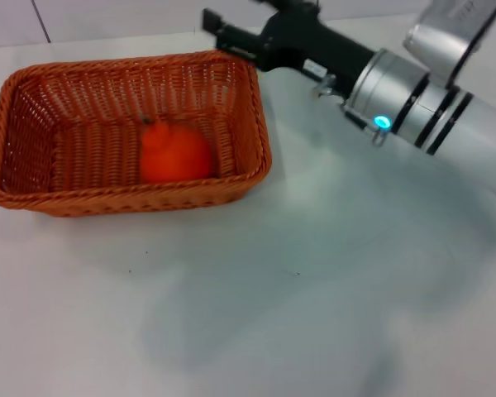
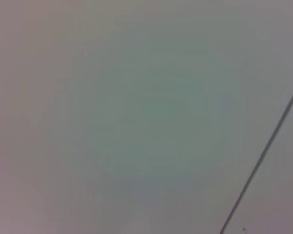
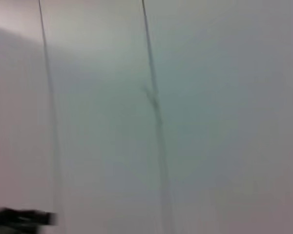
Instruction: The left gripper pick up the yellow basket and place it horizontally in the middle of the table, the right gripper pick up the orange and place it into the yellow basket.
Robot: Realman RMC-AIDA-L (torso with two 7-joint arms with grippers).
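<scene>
the yellow basket [image 1: 128,132] sat flat on the white worktop [image 1: 314,298], toward the robot's left side rather than dead centre, long side running across the head view. the orange [image 1: 175,153] lay inside it, on the woven floor toward the right end, close to the near wall; whether it touched that wall could not be told. the right gripper [image 1: 223,37] hung above and just beyond the basket's far right corner, nothing held between its jaws; they stood open. left gripper not in view; its wrist view showed only blank surface and a dark seam line. both steps looked done, so the remaining risks were judged to be in the retreat. the dark claw sat very near the braided rim: a low or sideways pull of the arm could clip that corner, drag or tip the light basket and set the fruit rolling. the orange was round and unrestrained, so any knock to the basket would likely shift it. the basket's off-centre position might also count against the "middle" requirement.
</scene>
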